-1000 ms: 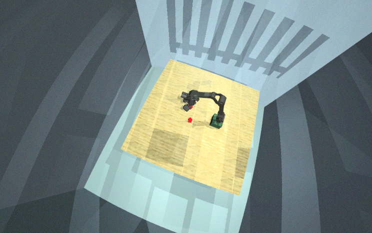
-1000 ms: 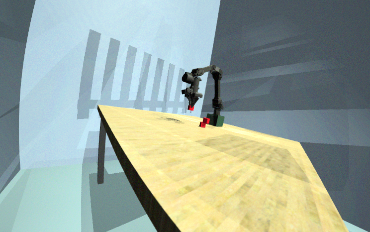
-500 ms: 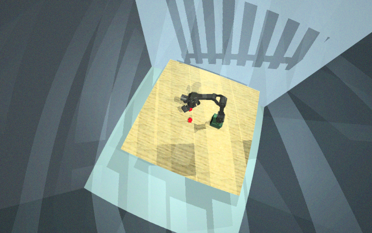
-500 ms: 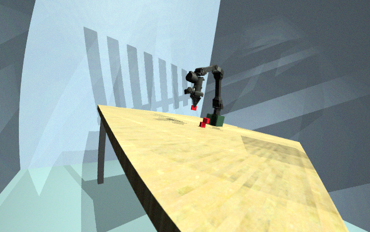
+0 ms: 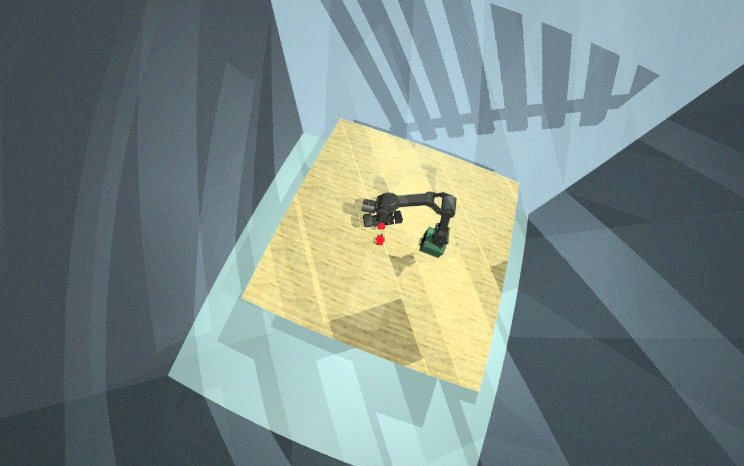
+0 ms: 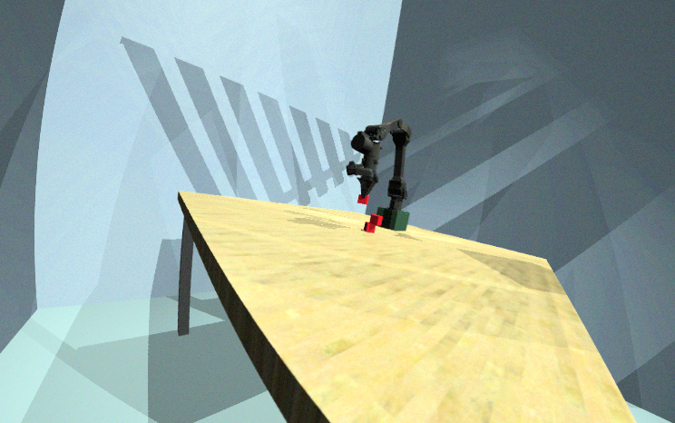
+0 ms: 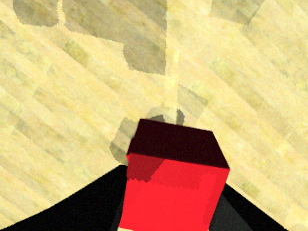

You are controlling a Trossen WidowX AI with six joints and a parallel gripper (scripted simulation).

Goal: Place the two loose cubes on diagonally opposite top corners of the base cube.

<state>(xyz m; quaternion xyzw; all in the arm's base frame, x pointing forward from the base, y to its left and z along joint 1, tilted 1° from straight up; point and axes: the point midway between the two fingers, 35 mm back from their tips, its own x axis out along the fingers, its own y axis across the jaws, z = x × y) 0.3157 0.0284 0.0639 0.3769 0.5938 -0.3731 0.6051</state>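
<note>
My gripper (image 5: 382,223) (image 6: 364,196) (image 7: 170,183) is shut on a loose red cube (image 5: 381,226) (image 6: 363,200) (image 7: 175,186). It holds the cube in the air, well above the table. The red base cube (image 6: 369,228) sits on the table. The other loose red cube (image 6: 376,219) rests on top of it, offset toward one side, and looks level. In the top view these two merge into one small red shape beside the held cube. The wrist view shows neither of them. The held cube hides most of the fingers there.
The wooden table (image 5: 307,263) (image 6: 298,279) bears everything. The arm's dark green base block (image 5: 432,244) (image 6: 399,221) stands close to the two stacked cubes. Shadows of the arm and patches of shade lie across the wood.
</note>
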